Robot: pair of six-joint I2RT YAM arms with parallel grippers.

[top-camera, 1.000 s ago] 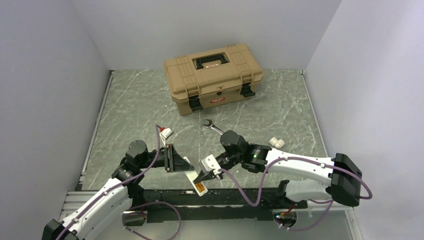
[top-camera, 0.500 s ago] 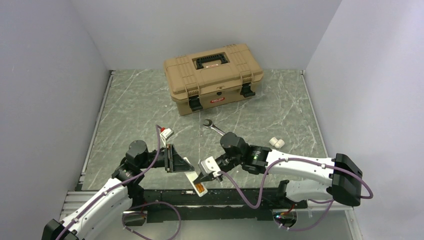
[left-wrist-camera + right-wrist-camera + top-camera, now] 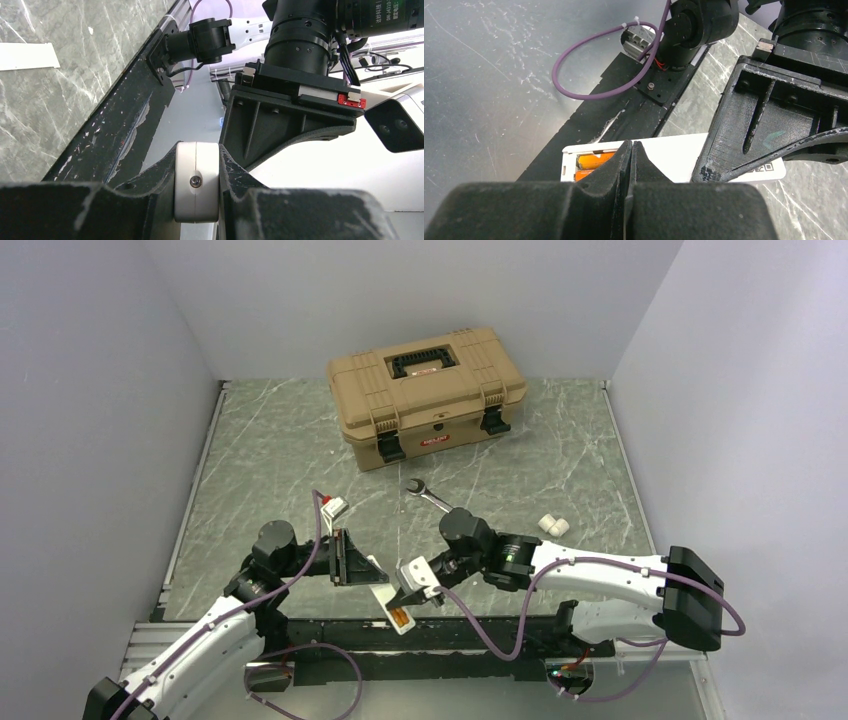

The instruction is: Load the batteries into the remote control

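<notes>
White remote control (image 3: 384, 596) clamped in L gripper (image 3: 196, 190), orange recess (image 3: 591, 161) facing up. R gripper (image 3: 631, 150) jaws pressed together, nothing between, tips over recess.

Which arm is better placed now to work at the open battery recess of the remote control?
The right. The right pincer is shut, its tips right at the orange recess. The left pincer is occupied: it is shut on the remote control, at its other end.
</notes>
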